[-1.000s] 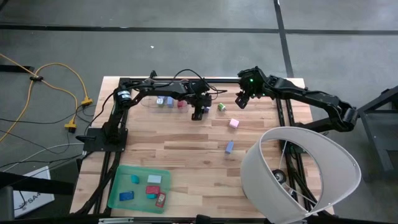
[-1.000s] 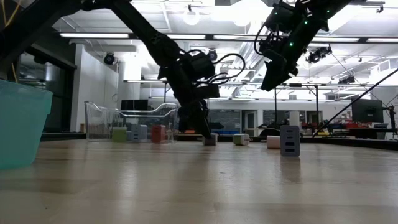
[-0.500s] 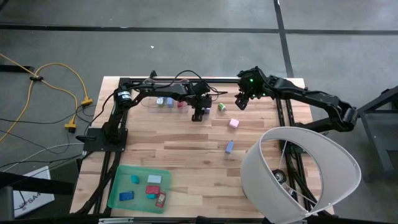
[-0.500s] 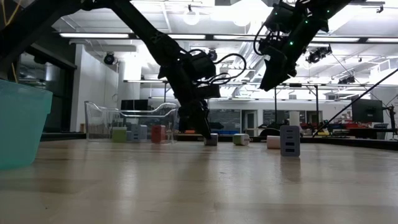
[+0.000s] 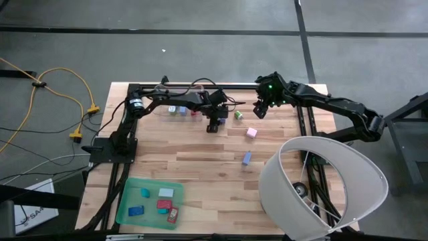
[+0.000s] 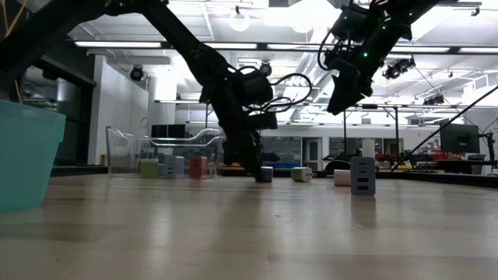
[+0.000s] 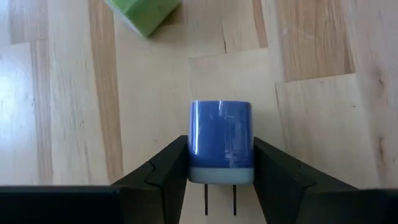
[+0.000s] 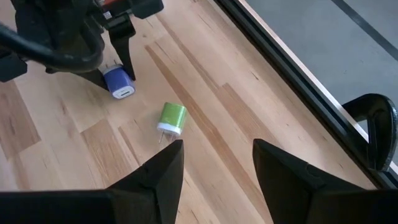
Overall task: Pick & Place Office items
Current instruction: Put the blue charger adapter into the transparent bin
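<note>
A pale wooden table (image 5: 200, 157) carries the whole scene, with a large white lampshade-like drum (image 5: 324, 187) overhanging its near right corner. At the near left corner lies a flat green tray (image 5: 127, 201) holding several small pieces in blue, teal and red. Along the far edge, left of centre, a clear plastic bin (image 6: 124, 148) contains more small blocks, among them a green one and a red one.

Two dark arms reach in from the left and right sides. The left gripper (image 7: 221, 180) is down at the table near the middle of the far edge, just beside the bin, its fingers (image 7: 168, 168) pressed against both sides of a blue charger block (image 7: 221, 140). The block stands between them with its two metal prongs pointing back toward the wrist and its long axis running along the fingers. The right gripper (image 8: 214, 165) hangs in the air above the far edge, right of centre, with its fingers apart and nothing between them.

A green charger block (image 8: 173, 118) lies on its side close to the blue one, toward the right arm, prongs aimed away from the far edge. Farther from the far edge a pink block (image 5: 251, 132) sits alone, and nearer the table's centre a light blue piece (image 5: 247, 158) rests, long axis roughly toward the near edge.
</note>
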Controlling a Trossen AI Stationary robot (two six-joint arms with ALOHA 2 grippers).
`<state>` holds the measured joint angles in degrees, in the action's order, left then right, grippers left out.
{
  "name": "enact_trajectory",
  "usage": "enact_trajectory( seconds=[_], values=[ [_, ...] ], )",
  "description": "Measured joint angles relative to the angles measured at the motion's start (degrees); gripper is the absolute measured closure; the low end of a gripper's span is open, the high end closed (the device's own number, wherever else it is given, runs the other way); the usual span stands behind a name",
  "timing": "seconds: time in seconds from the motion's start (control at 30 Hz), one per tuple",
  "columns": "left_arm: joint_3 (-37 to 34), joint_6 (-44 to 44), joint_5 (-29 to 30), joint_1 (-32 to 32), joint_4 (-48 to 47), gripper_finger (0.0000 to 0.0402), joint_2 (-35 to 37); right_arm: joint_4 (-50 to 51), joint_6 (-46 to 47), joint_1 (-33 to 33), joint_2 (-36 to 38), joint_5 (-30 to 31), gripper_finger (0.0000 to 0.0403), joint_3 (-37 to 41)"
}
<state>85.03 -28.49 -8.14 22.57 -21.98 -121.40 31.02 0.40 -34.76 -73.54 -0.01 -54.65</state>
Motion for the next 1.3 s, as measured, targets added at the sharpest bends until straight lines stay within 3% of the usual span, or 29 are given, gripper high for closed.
enact_trajectory(
  seconds=[0.2, 0.93, 1.3],
  values=[
    [-0.1, -0.1, 0.4, -0.2, 1.3, 0.0271, 0.4, 0.3, 0.0, 0.0, 0.0, 0.0, 0.0223, 0.0],
    [-0.2, 0.5, 1.0, -0.4, 1.0, 0.0271, 2.2, 1.5, 0.0, 0.0, 0.0, 0.0, 0.0223, 0.0],
    [-0.1, 1.3, -0.5, 0.4, -5.5, 0.0263, 12.4, 1.6, 0.0, 0.0, 0.0, -0.2, 0.0223, 0.0]
  ],
)
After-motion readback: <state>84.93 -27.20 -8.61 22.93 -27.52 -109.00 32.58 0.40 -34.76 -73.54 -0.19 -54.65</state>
